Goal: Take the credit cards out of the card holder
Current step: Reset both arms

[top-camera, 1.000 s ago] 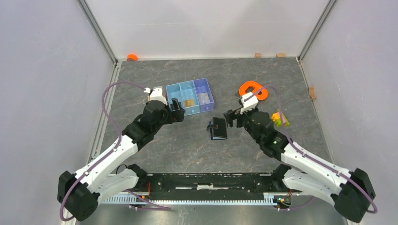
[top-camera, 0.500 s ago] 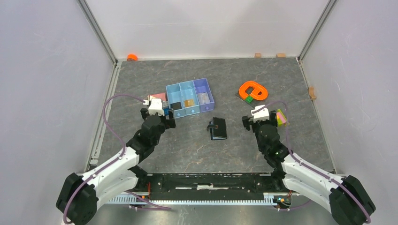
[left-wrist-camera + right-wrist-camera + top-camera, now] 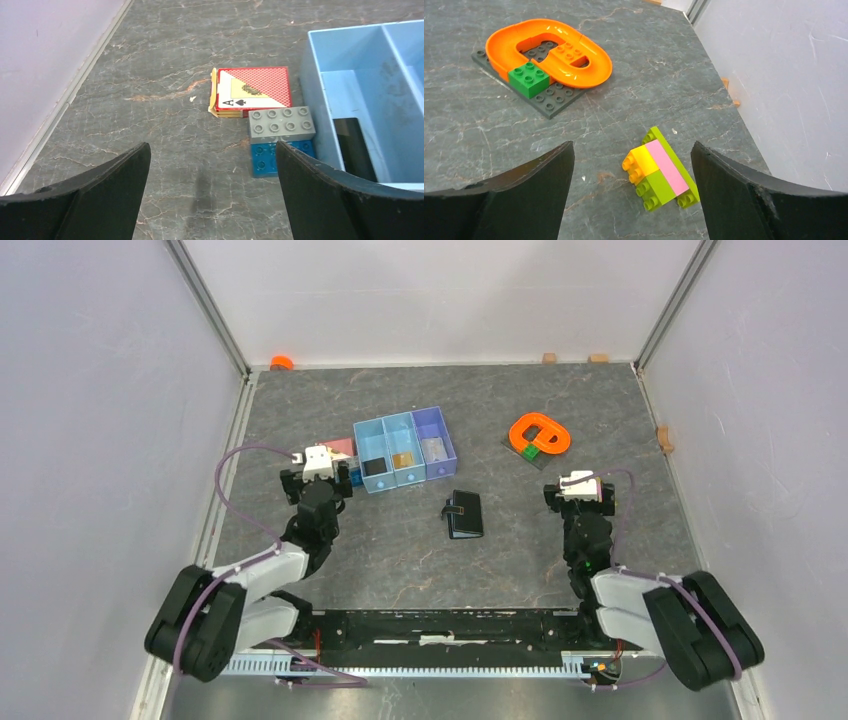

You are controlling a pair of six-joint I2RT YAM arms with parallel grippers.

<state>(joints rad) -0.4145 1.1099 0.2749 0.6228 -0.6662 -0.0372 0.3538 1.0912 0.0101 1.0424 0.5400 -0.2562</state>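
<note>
The card holder (image 3: 465, 516) is a black wallet lying folded on the table's middle, its tab on the left. No card shows at it. Three flat card-like pieces lie in the blue tray (image 3: 399, 422): a black one (image 3: 374, 468) in the left compartment, a gold-brown one (image 3: 403, 460) in the middle, a pale grey one (image 3: 434, 450) in the right. The black piece also shows in the left wrist view (image 3: 355, 147). My left gripper (image 3: 318, 483) (image 3: 211, 147) is open and empty, left of the tray. My right gripper (image 3: 577, 496) (image 3: 632, 147) is open and empty, right of the wallet.
A red-backed deck of playing cards (image 3: 252, 92) and a grey brick (image 3: 282, 124) on a blue brick lie left of the tray (image 3: 312, 75). An orange track on a dark baseplate (image 3: 554, 52) and a yellow-pink-green brick block (image 3: 664, 172) lie at the right, near the wall.
Both arms have drawn back toward their bases. The left gripper left the tray's left compartment, where the black piece now lies. The right gripper moved right, away from the wallet.
</note>
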